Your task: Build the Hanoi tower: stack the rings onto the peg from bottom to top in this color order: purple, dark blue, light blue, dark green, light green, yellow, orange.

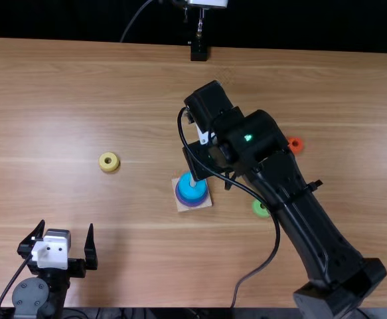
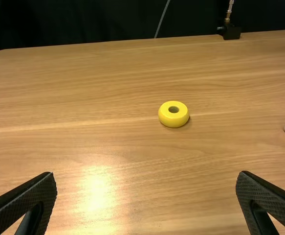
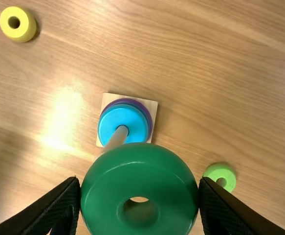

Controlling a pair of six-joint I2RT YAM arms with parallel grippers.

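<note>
Black along its whole length, the right arm (image 1: 322,232) extends over the table in the top view, its wrist close by the peg (image 1: 192,181). A wooden base (image 1: 208,202) carries the peg, with the purple ring (image 1: 194,205) low on it and the light blue ring (image 1: 192,194) uppermost, wider rings below so each has a broad seat. Left of the peg lies the yellow ring (image 1: 103,162); to its right are the light green ring (image 1: 259,208), slightly nearer, and the orange ring (image 1: 297,149), farther off. They are probably set apart so fingers can get around each. The left gripper (image 1: 65,229) is spread and empty, left of the peg and nearer, well out of the other arm's way.

In the left wrist view, the yellow ring lies flat, hole upward, ready for threading, beyond that gripper's parted fingers (image 2: 32,198).

In the right wrist view, the right gripper (image 3: 140,183) grasps the dark green ring (image 3: 108,176) by opposite sides, leaving its hole free for the peg. The ring is beside the peg, which already bears a thin visible edge of the dark blue ring (image 3: 143,109). Dark green is due next; centring its hole over the peg before release should prevent it catching.
</note>
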